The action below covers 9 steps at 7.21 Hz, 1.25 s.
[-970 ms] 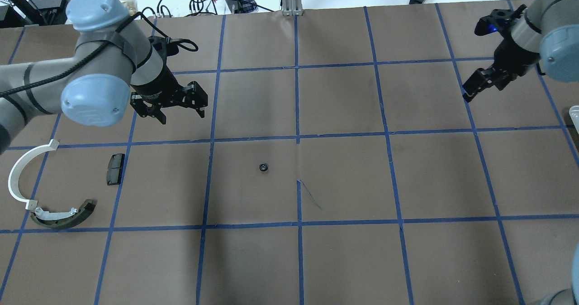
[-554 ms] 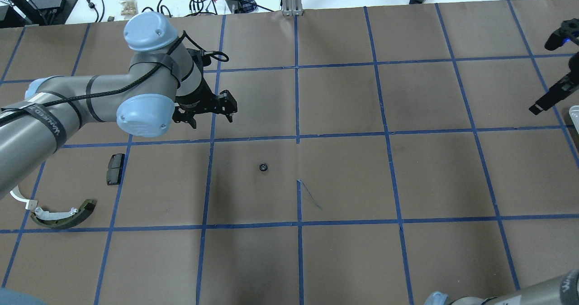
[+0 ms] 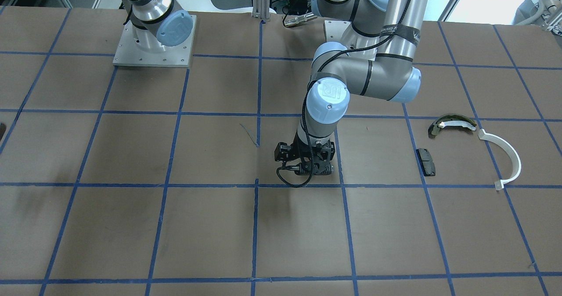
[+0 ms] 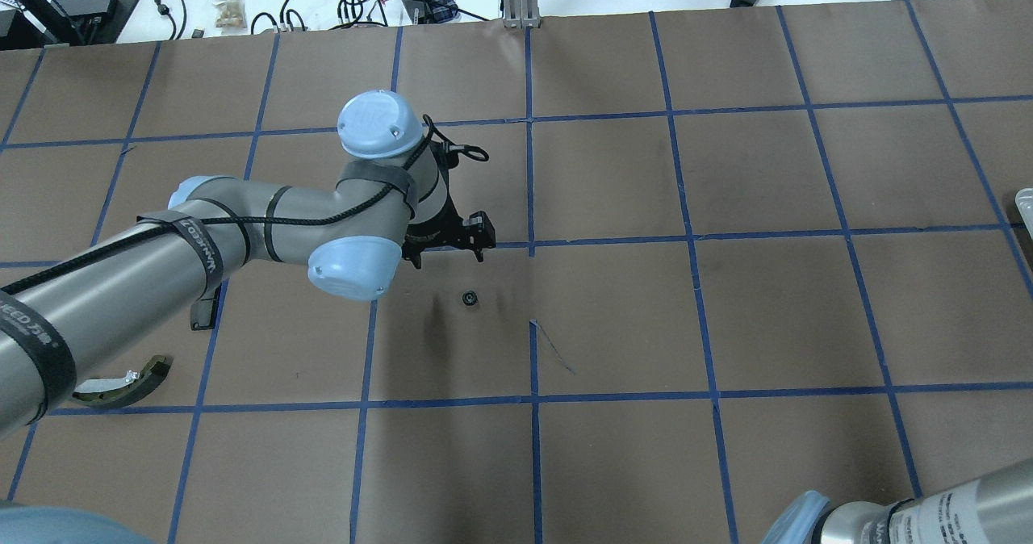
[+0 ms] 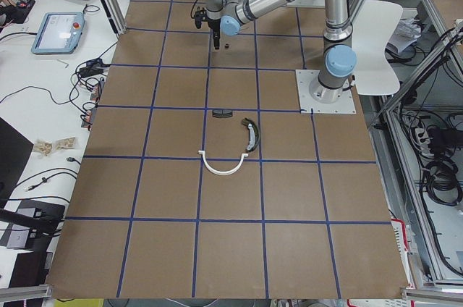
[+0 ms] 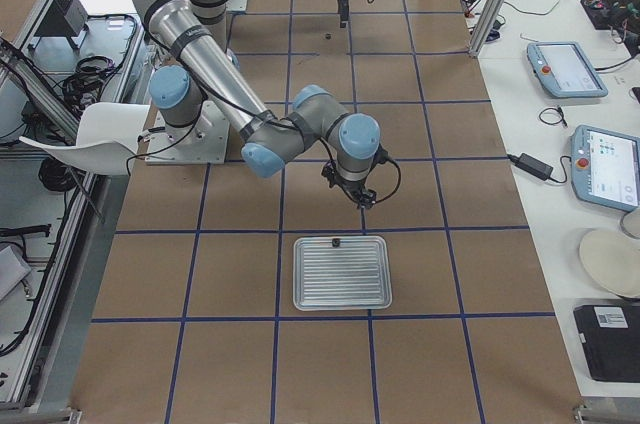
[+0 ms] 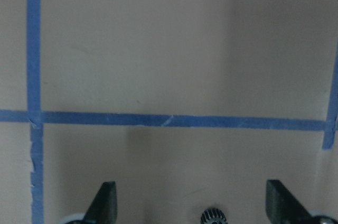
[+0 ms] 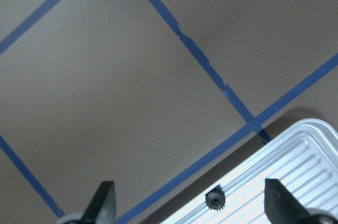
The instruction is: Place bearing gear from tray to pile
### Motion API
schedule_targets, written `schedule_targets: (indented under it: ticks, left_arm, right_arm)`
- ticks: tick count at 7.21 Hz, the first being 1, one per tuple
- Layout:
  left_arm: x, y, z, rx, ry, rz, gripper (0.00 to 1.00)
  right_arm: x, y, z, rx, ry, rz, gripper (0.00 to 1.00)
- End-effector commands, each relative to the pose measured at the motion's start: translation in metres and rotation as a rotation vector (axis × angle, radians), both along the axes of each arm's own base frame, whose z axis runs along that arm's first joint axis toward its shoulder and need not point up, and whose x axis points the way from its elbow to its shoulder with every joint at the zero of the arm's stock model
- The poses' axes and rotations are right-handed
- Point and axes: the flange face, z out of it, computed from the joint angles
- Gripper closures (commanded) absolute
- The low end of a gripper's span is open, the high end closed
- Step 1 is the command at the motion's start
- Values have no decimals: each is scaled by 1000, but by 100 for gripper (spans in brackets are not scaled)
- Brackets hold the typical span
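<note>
- Black bearing gear (image 4: 470, 298) unmoved; my left gripper (image 4: 449, 258) has swung beside it, fingers wide, empty.
- Off overhead now, my right gripper (image 8: 190, 195) seems spread, empty, near tray (image 8: 296, 150).

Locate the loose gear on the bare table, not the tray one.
In the overhead view the gear lies near the middle of the table, left of the central blue tape line, close to the open left gripper.
</note>
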Motion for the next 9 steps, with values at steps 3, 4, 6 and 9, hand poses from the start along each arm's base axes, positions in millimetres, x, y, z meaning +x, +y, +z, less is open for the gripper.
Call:
schedule_targets:
  ticks: [3, 4, 6, 9]
  left_arm:
    - [-3, 43, -35, -40, 3, 27, 0]
    - [-6, 37, -30, -55, 7, 30, 0]
    - [-21, 33, -23, -69, 12, 52, 3]
    - [-21, 40, -29, -60, -36, 86, 64]
  right_arm:
    - [-109, -15, -51, -74, -34, 350, 2]
    - [-112, -16, -71, -57, -60, 354, 2]
    - [-102, -11, -87, -42, -100, 359, 3]
    - [-86, -3, -106, -37, -144, 455, 5]
